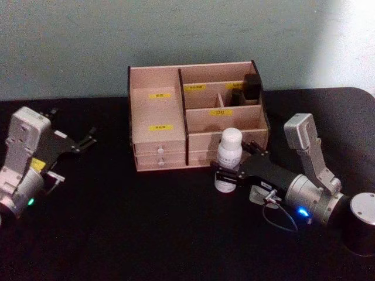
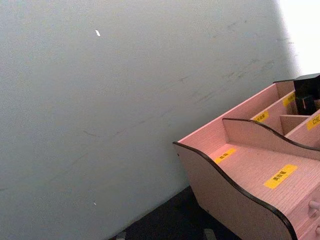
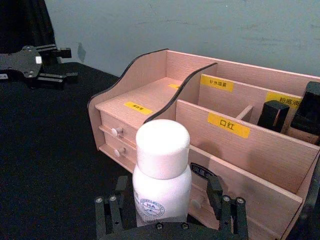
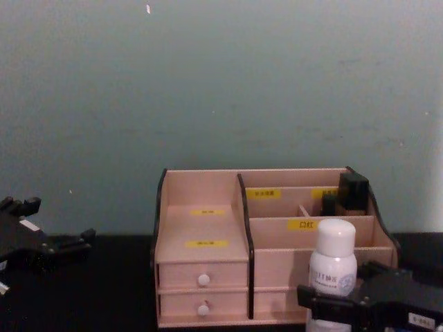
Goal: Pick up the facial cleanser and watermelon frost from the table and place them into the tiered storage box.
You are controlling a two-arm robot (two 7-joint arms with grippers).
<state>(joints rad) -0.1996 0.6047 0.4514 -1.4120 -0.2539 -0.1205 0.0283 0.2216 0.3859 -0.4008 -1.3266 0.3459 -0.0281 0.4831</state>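
One white bottle stands upright at about 5 o'clock of the single tiered storage box, just in front of it on the black table. The right gripper straddles its lower body, jaws parted with a slim gap either side. The left gripper rests at 9 o'clock, spread and empty. The box shows three drawers, five yellow labels and two dark containers.

A plain pale grey-green wall, lightly scuffed and flecked, rises behind a black table with a rounded far-right corner, and bright light washes out the wall's upper right.
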